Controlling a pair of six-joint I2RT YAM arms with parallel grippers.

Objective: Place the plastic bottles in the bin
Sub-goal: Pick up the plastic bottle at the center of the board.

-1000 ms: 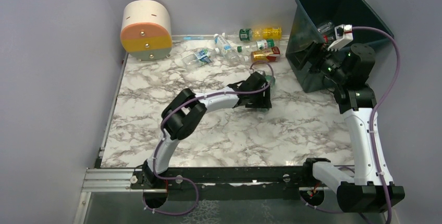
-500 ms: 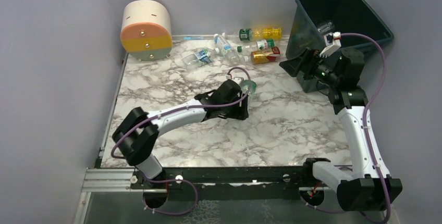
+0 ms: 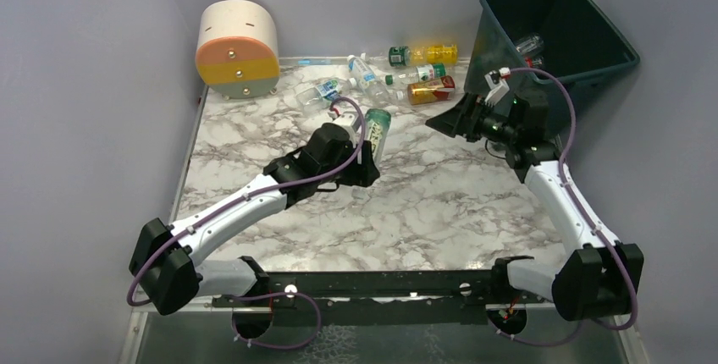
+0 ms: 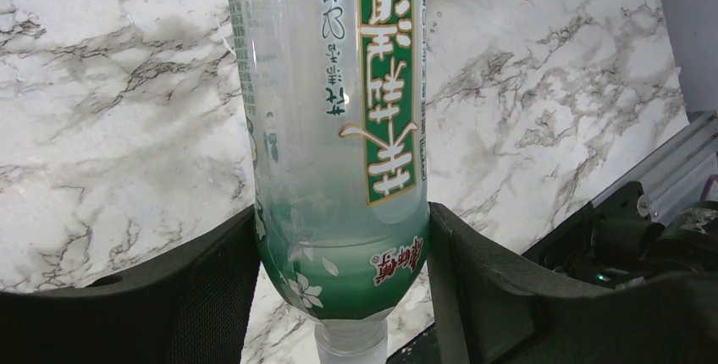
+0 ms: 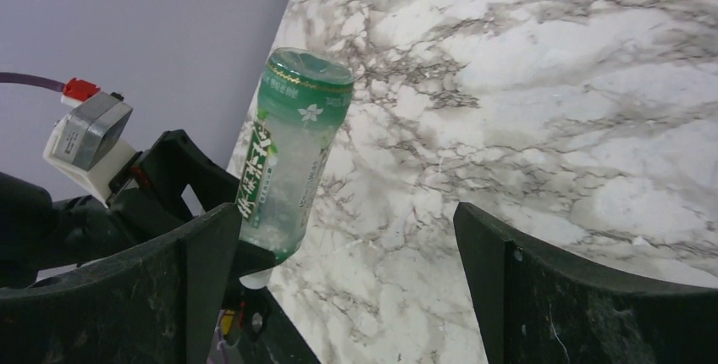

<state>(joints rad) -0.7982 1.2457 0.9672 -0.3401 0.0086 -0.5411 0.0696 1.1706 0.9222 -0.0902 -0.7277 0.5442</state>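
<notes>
My left gripper (image 3: 369, 146) (image 4: 343, 284) is shut on a clear plastic bottle with a green label (image 3: 377, 129) (image 4: 339, 118), squeezing its shoulder just above the neck. The bottle is held off the table, base upward. My right gripper (image 3: 447, 120) (image 5: 347, 284) is open and empty, a little to the right of that bottle (image 5: 292, 152) and facing it. The dark teal bin (image 3: 484, 38) stands at the back right with a clear bottle (image 3: 527, 43) inside. Several more bottles lie along the back wall: a yellow one (image 3: 430, 52), a red-labelled one (image 3: 432, 89) and clear ones (image 3: 366, 74) (image 3: 322, 91).
A round cream, orange and yellow drum (image 3: 238, 49) stands in the back left corner. The marble tabletop (image 3: 440, 203) ends at a black rail (image 3: 381, 284) along the near edge. Purple walls close in left, back and right.
My left arm has swung left and back, carrying the green-labelled bottle with it. My right gripper has left the bin's front and moved left over the table towards that bottle.
</notes>
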